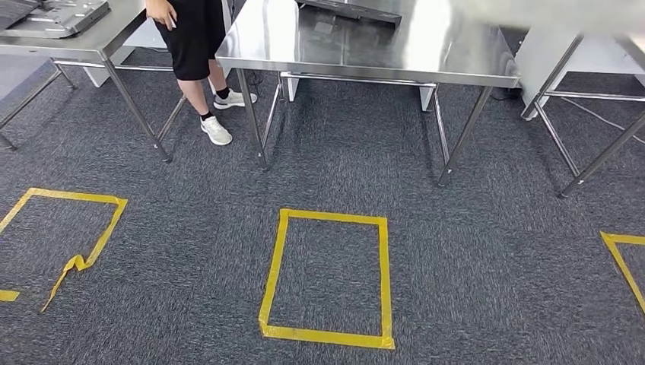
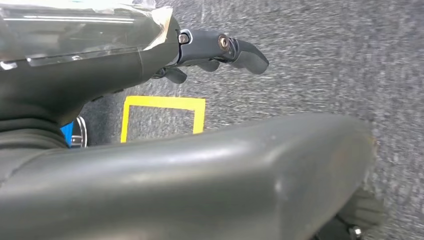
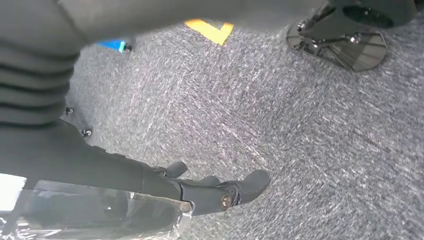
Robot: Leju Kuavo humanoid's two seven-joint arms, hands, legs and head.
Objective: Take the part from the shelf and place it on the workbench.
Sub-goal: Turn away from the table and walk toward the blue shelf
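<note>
Left hand (image 2: 220, 50): released, fingers loosely extended, nothing held, hung above the carpet (image 1: 456, 266). Right hand (image 3: 220, 192): likewise. Part: cannot be identified; flat grey metal pieces (image 1: 53, 15) are seen ahead-left, nearer the left arm. Workbench (image 1: 365, 46): straight ahead of both hands.

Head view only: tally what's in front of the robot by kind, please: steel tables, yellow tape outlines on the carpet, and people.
Steel tables: 3 (left, centre, right, partly cut off)
Yellow tape outlines: 3 (left, peeling, centre, right, cut off)
People: 1
Total: 7
</note>
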